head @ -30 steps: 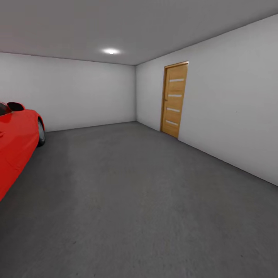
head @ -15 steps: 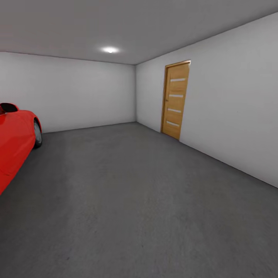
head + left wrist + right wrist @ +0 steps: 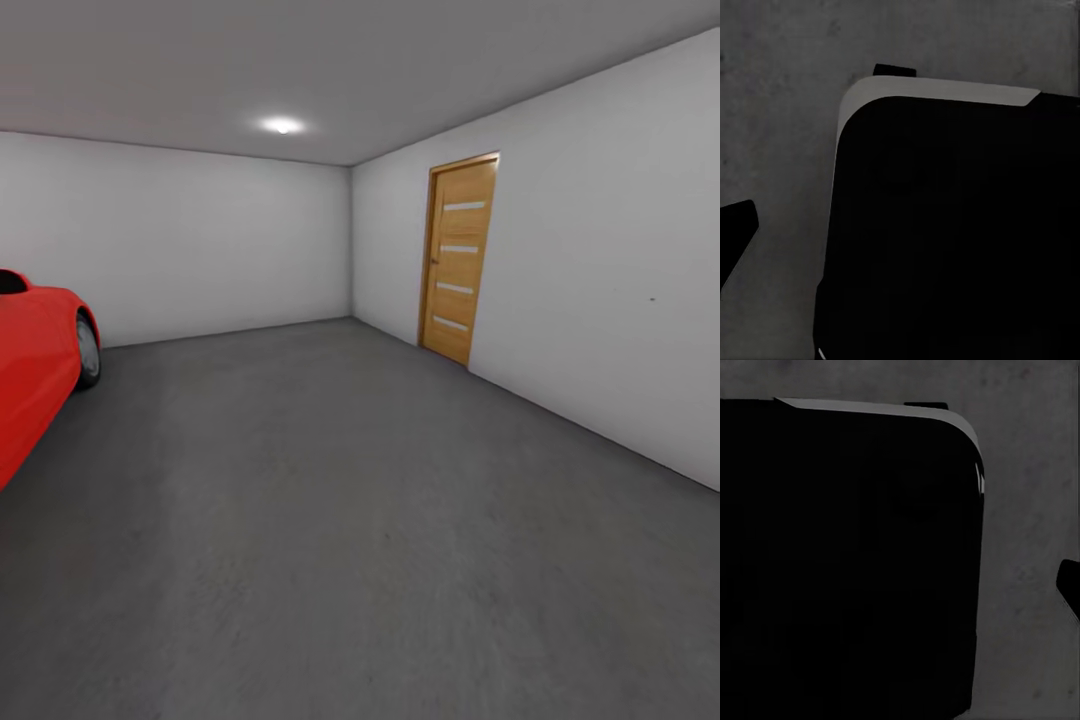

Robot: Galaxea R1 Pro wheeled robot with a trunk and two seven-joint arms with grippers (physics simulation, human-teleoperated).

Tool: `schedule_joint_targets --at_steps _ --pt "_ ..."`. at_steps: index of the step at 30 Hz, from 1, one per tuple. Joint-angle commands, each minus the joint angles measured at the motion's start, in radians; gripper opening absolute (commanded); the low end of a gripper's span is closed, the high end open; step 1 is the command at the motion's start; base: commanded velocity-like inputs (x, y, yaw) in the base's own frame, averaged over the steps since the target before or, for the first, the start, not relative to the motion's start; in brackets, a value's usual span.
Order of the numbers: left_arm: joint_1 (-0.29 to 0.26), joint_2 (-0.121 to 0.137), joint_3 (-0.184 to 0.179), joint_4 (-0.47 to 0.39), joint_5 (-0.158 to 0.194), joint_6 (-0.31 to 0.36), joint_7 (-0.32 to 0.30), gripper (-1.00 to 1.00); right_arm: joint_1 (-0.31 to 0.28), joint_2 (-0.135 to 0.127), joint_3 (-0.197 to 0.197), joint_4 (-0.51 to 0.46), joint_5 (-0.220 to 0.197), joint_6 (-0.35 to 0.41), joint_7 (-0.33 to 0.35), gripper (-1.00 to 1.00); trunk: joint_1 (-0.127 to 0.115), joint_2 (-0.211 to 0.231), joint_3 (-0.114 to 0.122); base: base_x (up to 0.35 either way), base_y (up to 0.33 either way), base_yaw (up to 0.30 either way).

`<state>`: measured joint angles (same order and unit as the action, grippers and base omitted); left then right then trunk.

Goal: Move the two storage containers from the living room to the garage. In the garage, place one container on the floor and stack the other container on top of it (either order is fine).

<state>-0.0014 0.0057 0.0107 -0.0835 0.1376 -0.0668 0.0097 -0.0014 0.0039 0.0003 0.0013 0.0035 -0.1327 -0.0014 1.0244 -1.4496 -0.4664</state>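
I am in the garage, facing its dark grey concrete floor, which spreads out ahead of me. The two storage containers are out of view, and so is the living room. In the left wrist view a dark fingertip juts in over the floor, beside a large black rounded part of the robot's body. The right wrist view has a similar dark fingertip at the picture's edge, next to the same kind of black body part. Neither view lets me judge how the jaws stand.
A red car stands at the left, its front wheel facing the back wall. A wood-panelled door is shut in the white right wall. A ceiling lamp glows above.
The whole head picture has shifted: the car has slid toward the left edge and the door looks slightly larger, so the camera has moved. Nothing in the room itself has moved.
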Motion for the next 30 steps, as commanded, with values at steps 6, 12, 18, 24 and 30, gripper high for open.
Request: schedule_joint_targets --at_steps 6,12,18,24,30 --pt "0.000 -0.002 0.001 0.001 0.007 -0.008 0.001 1.00 0.000 -0.001 -0.002 0.000 -0.001 -0.002 0.000 1.00 0.001 0.000 -0.001 0.321 0.000 0.000" --pt "0.000 -0.002 0.000 0.001 0.005 -0.012 0.001 1.00 0.000 -0.001 -0.005 0.000 -0.002 -0.003 0.000 1.00 0.001 0.000 -0.001 0.321 0.000 0.000" --pt "0.000 0.000 0.000 0.001 0.005 -0.006 0.000 1.00 0.000 -0.004 -0.006 0.000 -0.003 -0.005 0.000 1.00 0.001 0.000 -0.001 0.321 0.000 0.000" --pt "0.000 0.000 0.000 0.001 0.006 -0.003 0.000 1.00 0.000 -0.005 -0.003 0.000 -0.002 -0.005 0.000 1.00 0.001 0.000 -0.001 0.321 0.000 0.000" --pt "0.000 0.000 0.001 0.001 0.007 -0.002 0.001 1.00 0.000 -0.003 0.002 0.000 0.001 -0.006 0.000 1.00 0.001 0.000 -0.001 0.321 0.000 0.000"
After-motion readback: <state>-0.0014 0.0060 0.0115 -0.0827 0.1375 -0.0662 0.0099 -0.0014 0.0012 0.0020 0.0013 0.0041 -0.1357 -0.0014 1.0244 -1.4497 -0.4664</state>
